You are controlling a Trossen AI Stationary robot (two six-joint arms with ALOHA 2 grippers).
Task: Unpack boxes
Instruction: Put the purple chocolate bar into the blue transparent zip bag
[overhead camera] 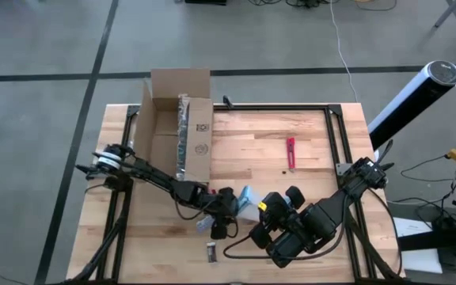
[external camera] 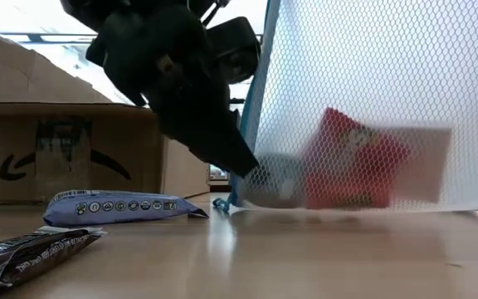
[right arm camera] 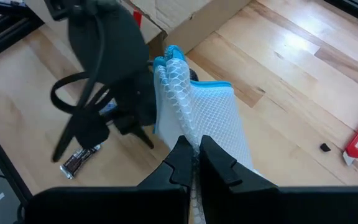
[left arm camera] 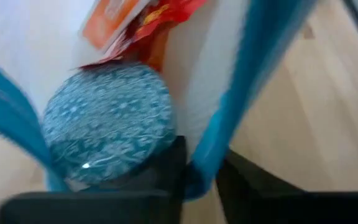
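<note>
The mesh pouch (right arm camera: 197,118), near the box (overhead camera: 176,127), is pinched by both hands: left hand (external camera: 235,158) at its blue edge, right hand (right arm camera: 194,163) opposite. The contents are best tipped out gently, with both grips kept firm.

Premises: a robotics lab or workshop. Bare grey concrete floor (overhead camera: 46,47) marked with dark lines. Butcher-block table (overhead camera: 252,150) on a black metal frame (overhead camera: 339,134), two arms mounted to it. Loose cables (overhead camera: 335,32) on the floor. White and black cylinder (overhead camera: 414,95) stands beside the table.
</note>
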